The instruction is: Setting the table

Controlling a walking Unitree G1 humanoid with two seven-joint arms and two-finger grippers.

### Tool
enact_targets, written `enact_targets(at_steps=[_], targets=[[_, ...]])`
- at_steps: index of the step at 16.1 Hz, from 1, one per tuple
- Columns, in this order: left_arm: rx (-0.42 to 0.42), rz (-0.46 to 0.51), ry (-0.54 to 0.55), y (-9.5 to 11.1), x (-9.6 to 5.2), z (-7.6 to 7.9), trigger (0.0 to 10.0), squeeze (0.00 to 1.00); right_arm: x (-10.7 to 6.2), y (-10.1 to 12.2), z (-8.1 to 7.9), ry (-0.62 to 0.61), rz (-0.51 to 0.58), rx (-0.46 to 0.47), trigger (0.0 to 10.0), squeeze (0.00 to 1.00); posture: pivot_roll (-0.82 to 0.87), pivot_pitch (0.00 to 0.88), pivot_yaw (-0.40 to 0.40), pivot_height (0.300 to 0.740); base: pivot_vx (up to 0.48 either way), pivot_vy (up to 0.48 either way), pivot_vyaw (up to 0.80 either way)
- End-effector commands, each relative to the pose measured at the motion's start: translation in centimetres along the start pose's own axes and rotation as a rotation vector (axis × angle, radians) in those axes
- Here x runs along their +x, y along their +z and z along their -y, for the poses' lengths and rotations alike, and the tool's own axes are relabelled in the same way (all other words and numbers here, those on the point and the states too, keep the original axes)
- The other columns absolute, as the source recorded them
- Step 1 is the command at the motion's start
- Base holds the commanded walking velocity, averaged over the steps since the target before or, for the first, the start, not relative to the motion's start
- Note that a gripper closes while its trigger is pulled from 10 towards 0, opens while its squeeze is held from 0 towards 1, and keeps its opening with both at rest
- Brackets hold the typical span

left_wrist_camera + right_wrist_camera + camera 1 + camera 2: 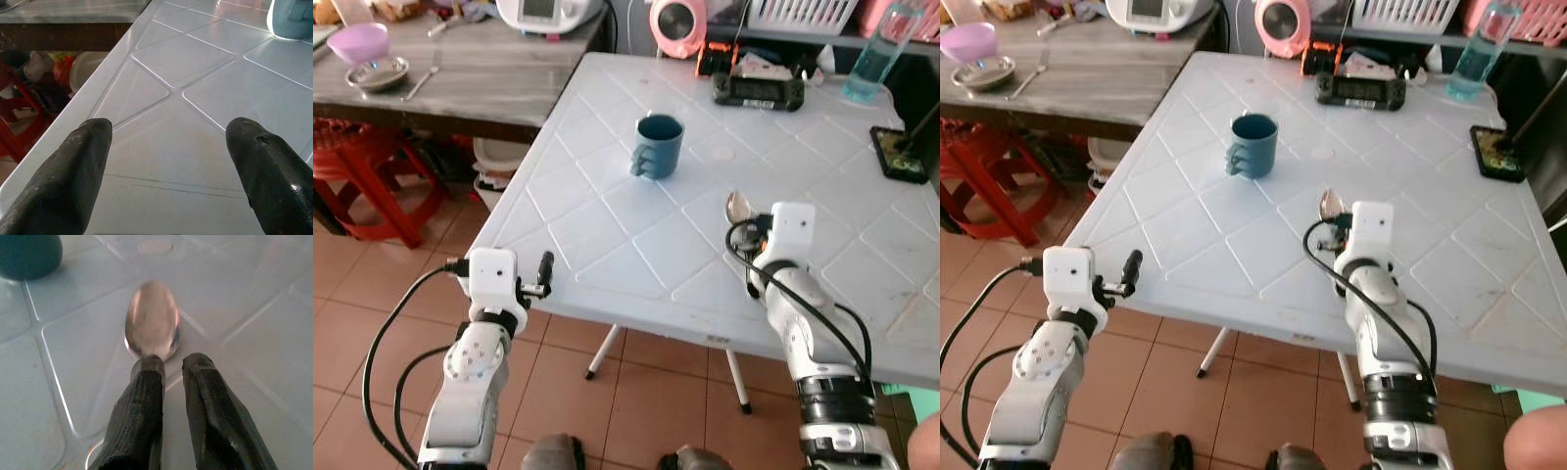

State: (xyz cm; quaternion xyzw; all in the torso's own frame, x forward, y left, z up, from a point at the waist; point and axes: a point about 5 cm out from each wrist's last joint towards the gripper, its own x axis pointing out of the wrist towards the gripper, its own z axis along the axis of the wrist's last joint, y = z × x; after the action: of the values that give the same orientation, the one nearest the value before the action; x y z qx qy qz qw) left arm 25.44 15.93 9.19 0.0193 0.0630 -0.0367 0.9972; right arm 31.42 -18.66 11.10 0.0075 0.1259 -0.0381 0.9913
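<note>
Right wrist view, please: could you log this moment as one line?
right gripper: slightly open over shiny metal spoon, on white plastic table | dark teal mug: upright, beyond | left gripper: open at table edge

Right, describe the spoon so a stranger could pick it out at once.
Start at the white plastic table with the diamond-pattern top and find the blue mug near its middle. Nearer the robot and to the mug's right, a metal spoon lies on the tabletop beneath the right gripper. It is the shiny item there, its oval bowl sticking out past the black fingertips.
</note>
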Motion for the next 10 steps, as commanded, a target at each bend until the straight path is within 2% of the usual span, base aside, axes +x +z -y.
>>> enact_targets(at_steps=[1,3,6,7,9,10], targets=[[0.005,0.005,0.008,0.10,0.11,-0.31,10.0,0.00,-0.15,0.64,0.13,-0.020,0.044,0.016,10.0,1.00,0.00,0.032,0.025,0.740,0.000,0.000,0.00],[0.005,0.005,0.007,0.11,0.15,-0.29,10.0,0.00,-0.01,0.64,0.02,-0.001,0.050,0.029,10.0,1.00,0.01,0.032,0.024,0.740,0.000,0.000,0.00],[0.005,0.005,0.010,0.13,0.15,-0.27,10.0,0.00,0.27,0.51,0.29,-0.005,0.066,-0.116,10.0,1.00,0.01,0.034,0.024,0.740,0.000,0.000,0.00],[0.005,0.005,0.010,0.13,0.15,-0.27,10.0,0.00,0.27,0.51,0.29,-0.005,0.066,-0.116,10.0,1.00,0.01,0.034,0.024,0.740,0.000,0.000,0.00],[0.006,0.004,0.010,0.14,0.13,-0.28,10.0,0.00,0.61,0.15,0.30,0.071,0.011,-0.100,10.0,0.98,0.01,0.039,0.027,0.740,0.000,0.000,0.00],[0.006,0.004,0.009,0.14,0.12,-0.26,10.0,0.00,0.79,0.07,0.29,0.093,0.002,-0.091,10.0,0.00,0.01,0.039,0.027,0.740,0.000,0.000,0.00]])
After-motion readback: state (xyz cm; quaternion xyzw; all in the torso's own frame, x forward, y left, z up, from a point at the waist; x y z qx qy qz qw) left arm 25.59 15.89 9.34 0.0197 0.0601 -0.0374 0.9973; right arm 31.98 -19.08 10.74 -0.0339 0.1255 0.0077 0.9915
